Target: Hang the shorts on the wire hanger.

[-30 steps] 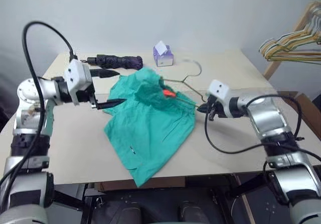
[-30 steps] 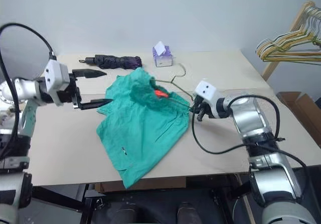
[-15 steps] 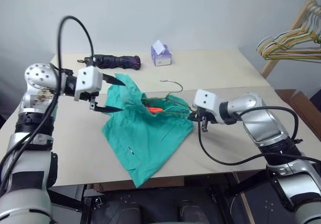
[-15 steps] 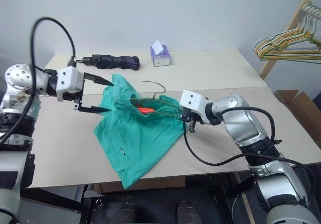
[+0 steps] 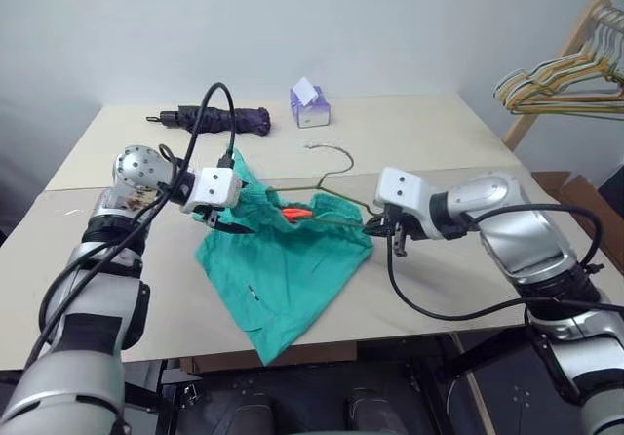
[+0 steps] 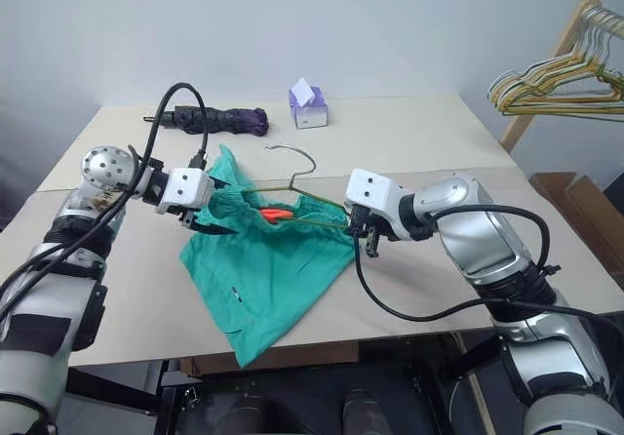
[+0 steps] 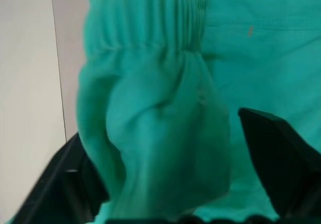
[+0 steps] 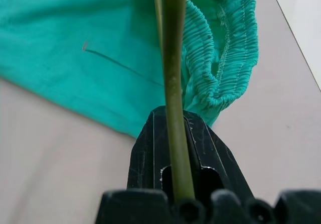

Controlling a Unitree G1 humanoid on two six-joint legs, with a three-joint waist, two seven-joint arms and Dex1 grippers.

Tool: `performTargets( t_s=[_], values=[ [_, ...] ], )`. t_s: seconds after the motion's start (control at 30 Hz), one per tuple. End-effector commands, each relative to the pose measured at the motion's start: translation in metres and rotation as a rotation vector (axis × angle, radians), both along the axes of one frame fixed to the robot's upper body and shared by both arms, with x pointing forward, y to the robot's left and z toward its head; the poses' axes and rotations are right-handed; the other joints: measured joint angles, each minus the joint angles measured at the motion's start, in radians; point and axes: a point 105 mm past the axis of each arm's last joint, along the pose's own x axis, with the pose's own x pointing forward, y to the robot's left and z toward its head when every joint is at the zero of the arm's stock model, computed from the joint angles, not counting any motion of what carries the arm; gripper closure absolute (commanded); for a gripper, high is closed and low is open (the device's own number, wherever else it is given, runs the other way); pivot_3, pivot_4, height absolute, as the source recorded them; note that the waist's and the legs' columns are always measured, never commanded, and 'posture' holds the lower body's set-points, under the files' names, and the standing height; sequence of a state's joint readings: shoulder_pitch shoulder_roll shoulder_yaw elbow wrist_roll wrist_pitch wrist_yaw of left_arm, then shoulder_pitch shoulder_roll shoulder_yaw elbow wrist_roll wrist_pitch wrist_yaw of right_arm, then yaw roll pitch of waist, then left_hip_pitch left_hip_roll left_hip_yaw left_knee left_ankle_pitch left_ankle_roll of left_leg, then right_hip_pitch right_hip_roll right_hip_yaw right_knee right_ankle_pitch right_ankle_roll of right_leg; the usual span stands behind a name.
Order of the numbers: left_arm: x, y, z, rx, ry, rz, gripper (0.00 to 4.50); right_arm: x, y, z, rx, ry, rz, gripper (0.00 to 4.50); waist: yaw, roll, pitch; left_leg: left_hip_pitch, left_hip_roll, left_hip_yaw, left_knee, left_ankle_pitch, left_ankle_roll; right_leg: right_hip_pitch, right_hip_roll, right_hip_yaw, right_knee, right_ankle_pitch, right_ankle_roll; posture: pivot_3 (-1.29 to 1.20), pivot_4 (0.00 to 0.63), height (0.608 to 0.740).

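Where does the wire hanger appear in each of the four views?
Left eye: wire hanger, hook above the shorts.
Right eye: same, centre.
Left wrist: no hanger visible among the fabric.
Right wrist: vertical wire clamped in the right hand.
Shared landmark: the shorts' gathered waistband.

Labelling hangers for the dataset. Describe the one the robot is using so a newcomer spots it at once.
Start at the table and find the green shorts in its middle. The wire hanger pokes out of their waistband, clamped by the right gripper. It is a single thin wire, unlike the bunch of hangers on the rack at the right.
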State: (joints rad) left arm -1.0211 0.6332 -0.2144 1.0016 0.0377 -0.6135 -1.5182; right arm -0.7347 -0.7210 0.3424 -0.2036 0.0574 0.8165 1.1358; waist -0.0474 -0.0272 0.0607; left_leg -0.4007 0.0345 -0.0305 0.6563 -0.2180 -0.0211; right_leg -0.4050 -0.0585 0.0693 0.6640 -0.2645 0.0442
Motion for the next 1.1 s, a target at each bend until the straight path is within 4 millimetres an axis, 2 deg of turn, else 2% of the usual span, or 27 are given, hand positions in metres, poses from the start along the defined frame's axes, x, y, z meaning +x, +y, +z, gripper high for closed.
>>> performTargets(
  t_s=[0.03,0.07,0.17,0.27,0.3,0.4,0.53,0.63,0.67,0.83,0.9,1.0,1.07,1.1],
  values=[
    [0.006,-0.005,0.020,-0.038,-0.073,-0.006,2.14,-0.003,0.002,0.024,0.039,-0.049,0.019,4.50,0.000,0.000,0.000,0.000,0.000,0.000,0.001,0.000,0.000,0.000,0.000,0.000,0.000,0.000,0.000,-0.05,0.000,0.740],
    [0.006,-0.006,0.020,-0.043,-0.075,-0.004,2.57,-0.003,0.002,0.025,0.042,-0.046,0.017,4.50,0.000,0.000,0.000,-0.001,0.000,0.000,0.002,0.000,0.000,0.000,0.000,0.000,0.000,0.000,0.000,-0.05,0.000,0.740],
    [0.006,-0.006,0.021,-0.051,-0.078,-0.003,3.35,-0.003,0.002,0.026,0.057,-0.028,0.009,4.50,0.000,0.000,0.000,-0.001,0.000,0.000,0.002,0.000,0.000,0.000,0.000,0.000,0.000,0.000,0.000,-0.05,0.000,0.740],
    [0.006,-0.006,0.022,-0.067,-0.074,0.002,4.36,-0.004,0.002,0.030,0.080,-0.007,0.010,4.50,-0.001,0.000,0.000,-0.001,0.000,0.000,0.002,0.000,0.000,0.000,0.000,0.000,0.000,0.000,0.000,-0.05,0.000,0.740],
    [0.006,-0.006,0.022,-0.069,-0.072,0.002,4.47,-0.005,0.002,0.030,0.085,-0.002,0.012,4.50,-0.002,0.000,0.000,-0.001,0.000,0.000,0.002,0.000,0.000,0.000,0.000,0.000,0.000,0.000,0.000,-0.05,0.000,0.740],
    [0.006,-0.005,0.023,-0.092,-0.063,0.008,4.47,-0.006,0.002,0.032,0.090,0.005,0.028,4.50,-0.002,0.000,0.000,-0.001,0.000,0.000,0.002,0.000,0.000,0.000,0.000,0.000,0.000,0.000,0.000,-0.05,0.000,0.740],
    [0.006,-0.005,0.027,-0.142,-0.042,0.026,4.50,-0.005,-0.002,0.035,0.103,0.002,0.008,3.20,-0.006,0.000,0.000,-0.001,0.000,0.000,0.002,0.000,0.000,0.000,0.000,0.000,0.001,0.000,0.000,-0.05,0.000,0.740],
    [0.006,-0.003,0.031,-0.195,-0.014,0.048,4.50,0.002,-0.016,0.041,0.115,-0.016,-0.055,2.07,-0.007,0.000,0.000,-0.001,0.000,-0.001,0.003,0.000,0.000,0.000,0.000,-0.001,0.001,0.000,0.000,-0.06,0.000,0.740],
    [0.005,-0.002,0.032,-0.205,-0.006,0.053,4.50,0.004,-0.022,0.043,0.119,-0.024,-0.077,1.85,-0.008,0.000,0.000,-0.001,0.000,-0.001,0.003,0.000,0.000,0.000,0.000,-0.001,0.001,0.000,0.000,-0.06,0.000,0.740],
    [0.003,0.007,0.038,-0.269,0.016,0.096,4.50,0.017,-0.075,0.052,0.174,-0.086,-0.296,0.14,-0.010,0.000,0.000,-0.002,0.000,-0.001,0.003,0.000,0.000,0.000,0.000,-0.001,0.000,0.000,0.000,-0.06,0.000,0.740],
    [0.002,0.009,0.039,-0.287,0.020,0.110,4.50,0.019,-0.090,0.048,0.194,-0.094,-0.361,0.06,-0.015,0.000,0.000,-0.002,0.000,-0.001,0.003,0.000,0.000,0.000,0.000,-0.001,0.001,0.000,0.000,-0.06,0.003,0.740],
    [0.001,0.013,0.039,-0.297,0.019,0.127,4.50,0.012,-0.102,0.026,0.250,-0.044,-0.403,0.06,-0.020,0.000,0.000,-0.001,0.000,-0.001,0.003,0.000,0.001,0.000,0.000,-0.001,0.001,0.000,0.000,-0.05,0.009,0.740],
    [0.001,0.014,0.038,-0.300,0.021,0.134,4.50,0.006,-0.094,0.012,0.282,-0.029,-0.375,0.06,-0.023,-0.001,0.000,-0.001,0.000,-0.001,0.003,0.000,0.001,0.001,0.000,-0.001,0.001,0.000,0.000,-0.05,0.009,0.740],
    [0.000,0.014,0.038,-0.302,0.021,0.136,4.50,0.004,-0.083,0.005,0.323,-0.011,-0.359,0.06,-0.028,-0.001,0.000,0.000,0.000,-0.001,0.003,0.000,0.001,0.001,0.000,-0.001,0.001,0.000,0.000,-0.05,0.008,0.740]
  ],
)
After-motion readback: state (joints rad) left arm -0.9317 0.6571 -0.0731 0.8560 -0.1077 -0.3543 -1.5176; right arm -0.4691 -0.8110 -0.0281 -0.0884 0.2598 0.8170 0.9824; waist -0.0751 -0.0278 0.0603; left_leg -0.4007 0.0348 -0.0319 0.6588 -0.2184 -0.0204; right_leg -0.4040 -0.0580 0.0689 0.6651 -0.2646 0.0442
